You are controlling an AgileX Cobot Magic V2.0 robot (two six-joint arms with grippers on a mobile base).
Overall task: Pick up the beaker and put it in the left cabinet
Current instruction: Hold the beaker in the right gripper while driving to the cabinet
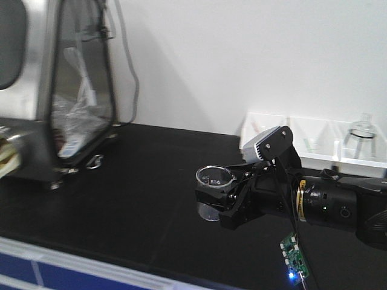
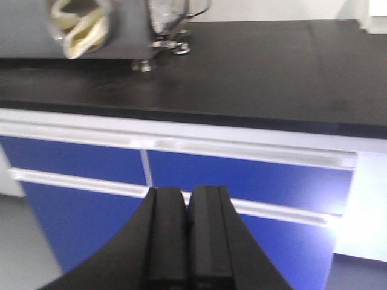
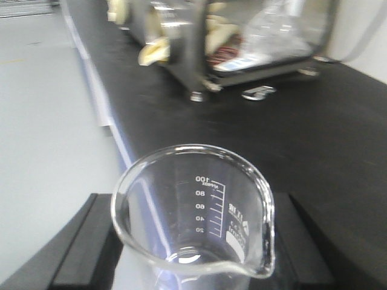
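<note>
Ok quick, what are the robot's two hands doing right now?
Left tool: closed, holding nothing.
Right tool: closed on the beaker.

Front camera looks across the black counter (image 1: 121,205) to the white wall (image 1: 242,54), mid-range. Left wrist camera hangs low off the counter's edge, facing blue drawer fronts (image 2: 254,181). Right wrist camera sits tight over the beaker (image 3: 242,217). All three catch the steel glove box (image 1: 36,78).
</note>
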